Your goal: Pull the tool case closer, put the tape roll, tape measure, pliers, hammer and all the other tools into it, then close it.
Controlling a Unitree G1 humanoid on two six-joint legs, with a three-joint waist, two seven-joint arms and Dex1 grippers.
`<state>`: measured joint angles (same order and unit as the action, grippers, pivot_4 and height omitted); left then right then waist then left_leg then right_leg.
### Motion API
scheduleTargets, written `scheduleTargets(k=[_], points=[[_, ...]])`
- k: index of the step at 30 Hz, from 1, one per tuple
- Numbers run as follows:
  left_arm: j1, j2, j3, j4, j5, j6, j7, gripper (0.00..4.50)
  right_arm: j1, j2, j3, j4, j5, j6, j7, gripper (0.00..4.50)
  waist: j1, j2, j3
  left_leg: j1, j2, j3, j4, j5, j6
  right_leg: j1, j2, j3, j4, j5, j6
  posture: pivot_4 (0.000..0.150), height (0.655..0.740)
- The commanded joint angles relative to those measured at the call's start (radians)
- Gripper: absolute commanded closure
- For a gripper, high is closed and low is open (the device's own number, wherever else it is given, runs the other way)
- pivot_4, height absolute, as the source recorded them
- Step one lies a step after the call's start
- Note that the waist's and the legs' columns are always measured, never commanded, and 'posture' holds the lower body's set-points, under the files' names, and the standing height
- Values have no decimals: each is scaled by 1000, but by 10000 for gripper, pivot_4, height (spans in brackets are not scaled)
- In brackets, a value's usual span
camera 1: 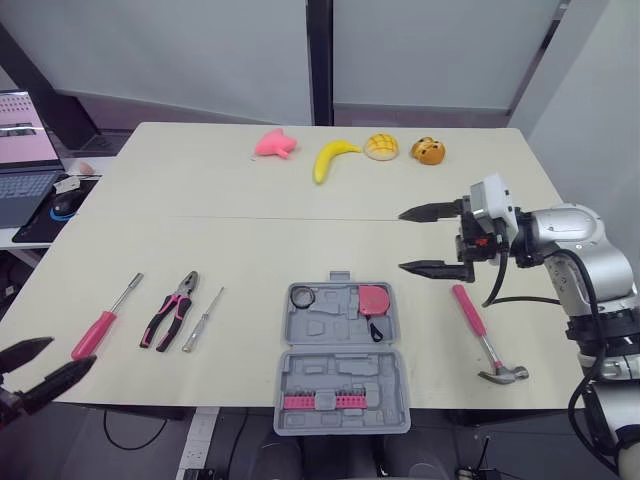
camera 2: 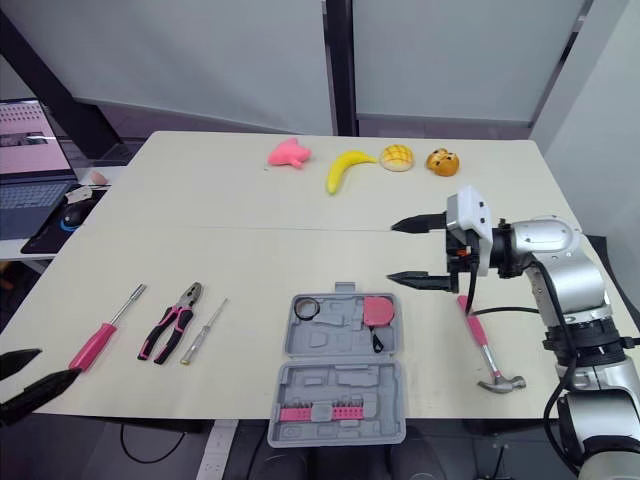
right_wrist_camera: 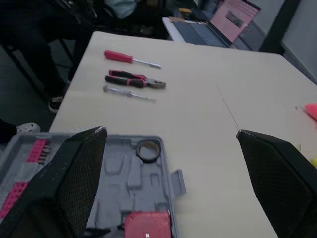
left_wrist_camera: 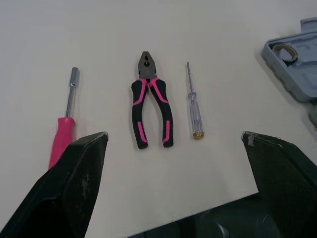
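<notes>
The grey tool case (camera 1: 340, 355) lies open near the table's front edge, its lid toward me. Inside it are a tape roll (camera 1: 303, 296), a pink tape measure (camera 1: 375, 298) and a pink bit strip (camera 1: 322, 402). To its left lie the pink-and-black pliers (camera 1: 172, 308), a clear-handled screwdriver (camera 1: 203, 319) and a pink-handled nut driver (camera 1: 104, 320). The pink-handled hammer (camera 1: 485, 335) rests to the right of the case. My right gripper (camera 1: 403, 240) hovers open above the table, just right of the case's far corner. My left gripper (camera 1: 70, 353) is open and empty off the front-left edge, short of the nut driver.
A pink toy (camera 1: 275, 144), a banana (camera 1: 332, 158), a bun (camera 1: 381, 147) and an orange toy (camera 1: 428, 151) sit along the far side of the table. A laptop (camera 1: 22, 165) and a mouse (camera 1: 68, 203) occupy a side desk on the left.
</notes>
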<state>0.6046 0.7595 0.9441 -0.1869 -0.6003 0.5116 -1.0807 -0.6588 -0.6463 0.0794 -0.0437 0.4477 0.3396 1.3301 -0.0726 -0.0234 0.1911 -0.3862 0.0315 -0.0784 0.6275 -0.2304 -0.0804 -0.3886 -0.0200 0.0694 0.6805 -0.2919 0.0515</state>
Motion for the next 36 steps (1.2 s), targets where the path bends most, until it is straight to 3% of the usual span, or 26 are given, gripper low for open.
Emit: scheduleTargets(k=[1, 7, 19, 25, 36], points=[[53, -43, 59, -78, -23, 10, 36, 0, -32, 14, 0, -114, 68, 71, -18, 368, 5, 0, 0, 0, 0, 0, 0, 0, 0, 0, 0, 0, 0, 0, 0, 1500, 7400], [22, -54, 10, -96, -11, -11, 98, 0, -42, 20, 10, -157, 71, 121, -62, 368, 19, -2, -1, 0, 0, 0, 0, 0, 0, 0, 0, -1, 0, -1, 0, 1500, 7400], [-428, -5, -369, 130, 175, -18, 331, 0, 12, -3, -8, -210, 49, 143, -169, 368, 18, -2, -1, 0, 0, -1, 0, 0, 0, 0, 1, -1, 0, 0, -1, 1500, 7400], [-611, -4, -521, 338, 273, -79, 349, 0, 32, -27, -23, -265, 67, 185, -213, 368, 18, -2, -1, 0, 0, -1, 0, 0, 0, 0, 1, -1, 0, 0, -1, 1500, 7400], [-741, -13, -640, 549, 346, -176, 344, 0, 46, -31, -30, -295, 70, 213, -254, 368, 18, -2, -1, -1, 0, -2, 0, 0, 0, 0, 1, -2, 0, 0, 0, 1500, 7400]])
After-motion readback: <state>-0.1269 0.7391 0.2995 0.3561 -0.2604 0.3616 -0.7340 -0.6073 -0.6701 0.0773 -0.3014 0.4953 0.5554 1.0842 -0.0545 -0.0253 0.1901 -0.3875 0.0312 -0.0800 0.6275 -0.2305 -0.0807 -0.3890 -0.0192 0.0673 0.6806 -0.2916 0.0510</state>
